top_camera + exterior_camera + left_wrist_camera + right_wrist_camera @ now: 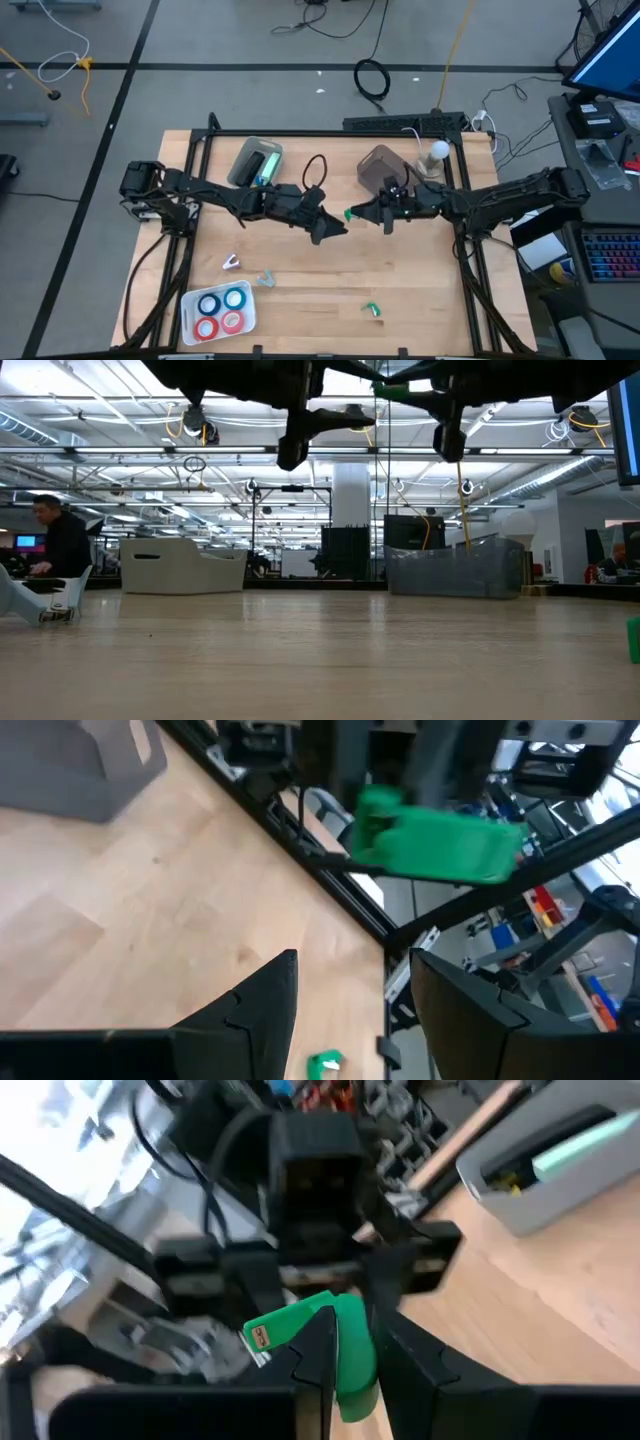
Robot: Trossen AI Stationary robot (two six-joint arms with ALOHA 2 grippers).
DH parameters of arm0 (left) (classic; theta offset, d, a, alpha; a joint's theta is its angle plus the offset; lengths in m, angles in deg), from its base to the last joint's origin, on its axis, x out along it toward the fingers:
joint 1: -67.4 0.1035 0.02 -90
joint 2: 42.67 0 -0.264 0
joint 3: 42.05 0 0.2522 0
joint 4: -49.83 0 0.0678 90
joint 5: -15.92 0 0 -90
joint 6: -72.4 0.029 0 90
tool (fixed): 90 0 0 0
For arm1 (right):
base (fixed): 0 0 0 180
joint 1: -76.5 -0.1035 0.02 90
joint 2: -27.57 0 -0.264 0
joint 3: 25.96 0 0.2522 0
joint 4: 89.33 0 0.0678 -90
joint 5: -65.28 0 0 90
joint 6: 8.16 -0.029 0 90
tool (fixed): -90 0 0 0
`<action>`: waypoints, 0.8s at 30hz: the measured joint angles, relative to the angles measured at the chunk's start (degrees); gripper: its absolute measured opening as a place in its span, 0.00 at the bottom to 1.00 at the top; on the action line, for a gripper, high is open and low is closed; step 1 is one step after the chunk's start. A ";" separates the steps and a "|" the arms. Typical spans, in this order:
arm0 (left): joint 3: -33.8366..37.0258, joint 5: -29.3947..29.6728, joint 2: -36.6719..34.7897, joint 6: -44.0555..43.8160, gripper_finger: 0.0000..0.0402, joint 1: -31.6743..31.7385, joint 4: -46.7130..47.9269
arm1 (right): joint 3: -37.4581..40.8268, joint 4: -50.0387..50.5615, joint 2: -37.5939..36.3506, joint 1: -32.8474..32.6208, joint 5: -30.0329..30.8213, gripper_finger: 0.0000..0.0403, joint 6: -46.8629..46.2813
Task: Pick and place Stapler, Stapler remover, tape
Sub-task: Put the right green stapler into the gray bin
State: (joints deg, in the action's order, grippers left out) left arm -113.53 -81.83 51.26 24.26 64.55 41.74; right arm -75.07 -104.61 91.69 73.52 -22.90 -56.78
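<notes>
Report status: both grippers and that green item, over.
Right gripper shut on green stapler, held above table centre. Left gripper open, empty, facing it closely. Tape rolls sit in tray, clear of both.

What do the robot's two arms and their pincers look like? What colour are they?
Both arms are black, built from long thin segments joined by chunky joints. The left arm and right arm look alike, mirror images. Each ends in a pincer with two flat, dark, blocky fingers: the left pincer and the right pincer. Black cables trail beside their bases.
</notes>
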 joint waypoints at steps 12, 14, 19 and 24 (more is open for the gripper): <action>0.00 -1.43 0.00 -2.56 0.49 -1.20 1.01 | 0.00 5.96 -0.15 1.16 -2.89 0.12 11.68; 0.00 0.45 0.00 -4.32 0.49 -0.83 0.98 | 0.00 5.61 -0.15 1.16 -2.87 0.12 12.91; 0.00 3.69 0.00 -7.48 0.49 0.84 1.12 | 0.00 3.58 -0.15 1.03 -3.39 0.12 14.34; 0.00 3.40 0.00 -8.71 0.49 2.09 1.21 | 0.00 3.57 -0.15 1.05 -3.18 0.12 14.22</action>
State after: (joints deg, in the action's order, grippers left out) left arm -113.53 -78.43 51.26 15.54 66.63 42.95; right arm -75.07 -101.05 91.54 74.56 -26.07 -42.57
